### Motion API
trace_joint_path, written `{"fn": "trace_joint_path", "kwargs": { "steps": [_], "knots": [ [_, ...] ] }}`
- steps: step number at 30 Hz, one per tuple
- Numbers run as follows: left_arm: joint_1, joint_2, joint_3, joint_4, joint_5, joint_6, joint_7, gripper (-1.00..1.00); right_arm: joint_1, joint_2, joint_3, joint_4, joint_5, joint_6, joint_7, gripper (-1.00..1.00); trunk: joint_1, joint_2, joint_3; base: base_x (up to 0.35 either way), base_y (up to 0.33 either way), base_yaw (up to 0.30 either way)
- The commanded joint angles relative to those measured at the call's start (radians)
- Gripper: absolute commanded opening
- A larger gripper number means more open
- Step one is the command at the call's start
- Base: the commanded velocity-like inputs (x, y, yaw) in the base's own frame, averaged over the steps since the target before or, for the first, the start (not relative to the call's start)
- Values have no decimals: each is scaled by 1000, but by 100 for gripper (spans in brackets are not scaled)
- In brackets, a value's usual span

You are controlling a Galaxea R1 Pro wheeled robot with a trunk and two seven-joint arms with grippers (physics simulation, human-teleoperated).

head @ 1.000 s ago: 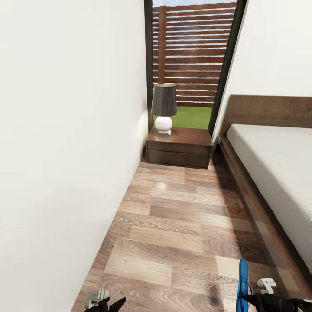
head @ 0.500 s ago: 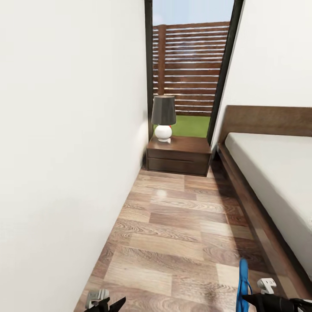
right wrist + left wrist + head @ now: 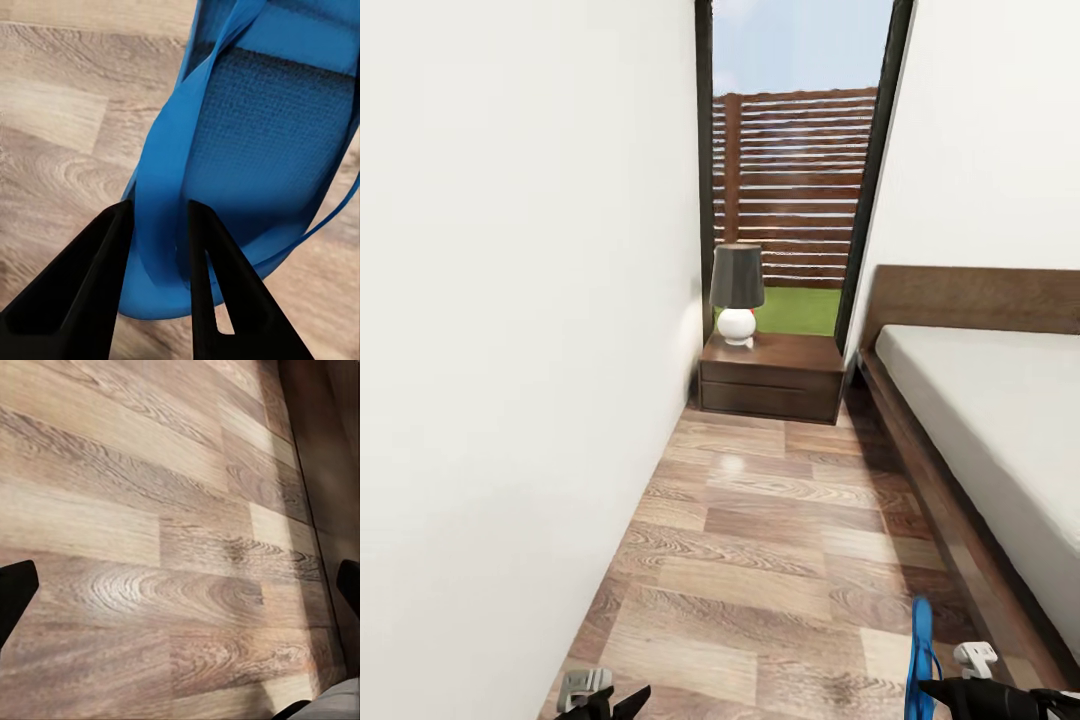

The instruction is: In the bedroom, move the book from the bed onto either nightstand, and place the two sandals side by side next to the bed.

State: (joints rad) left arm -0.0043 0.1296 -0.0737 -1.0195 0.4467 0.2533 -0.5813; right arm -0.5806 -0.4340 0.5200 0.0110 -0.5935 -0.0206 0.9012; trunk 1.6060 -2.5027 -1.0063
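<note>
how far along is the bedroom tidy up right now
Nothing looks finished yet. In hand: the right gripper is shut on one blue sandal, carried above the floor beside the bed. The left gripper is open. Left: setting down both sandals and moving the book to the nightstand.

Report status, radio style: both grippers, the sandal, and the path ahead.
Right gripper shut on blue sandal, carried on edge above floor. Left gripper open, empty. Nightstand with lamp ahead, bed at right. Wood floor between.

Nightstand (image 3: pixel 770 375) ahead under window (image 3: pixel 795 170), lamp (image 3: pixel 737 292) on it, bed (image 3: pixel 980 420) at right.
</note>
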Motion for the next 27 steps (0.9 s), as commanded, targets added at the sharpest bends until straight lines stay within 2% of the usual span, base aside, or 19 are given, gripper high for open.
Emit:
{"fn": "trace_joint_path", "kwargs": {
  "steps": [1, 13, 27],
  "knots": [
    [0, 1, -1, -1, 10, 9, 0, 100, -1, 0, 9, 1, -8, -1, 5, -100, -1, 0, 3, 0, 0, 0],
    [0, 1, -1, -1, 10, 9, 0, 100, -1, 0, 9, 1, -8, -1, 6, -100, -6, 3, 49, 0, 0, 0],
    [0, 1, -1, -1, 10, 9, 0, 100, -1, 0, 9, 1, -8, -1, 6, -100, -60, 101, 93, 0, 0, 0]
  ]
}}
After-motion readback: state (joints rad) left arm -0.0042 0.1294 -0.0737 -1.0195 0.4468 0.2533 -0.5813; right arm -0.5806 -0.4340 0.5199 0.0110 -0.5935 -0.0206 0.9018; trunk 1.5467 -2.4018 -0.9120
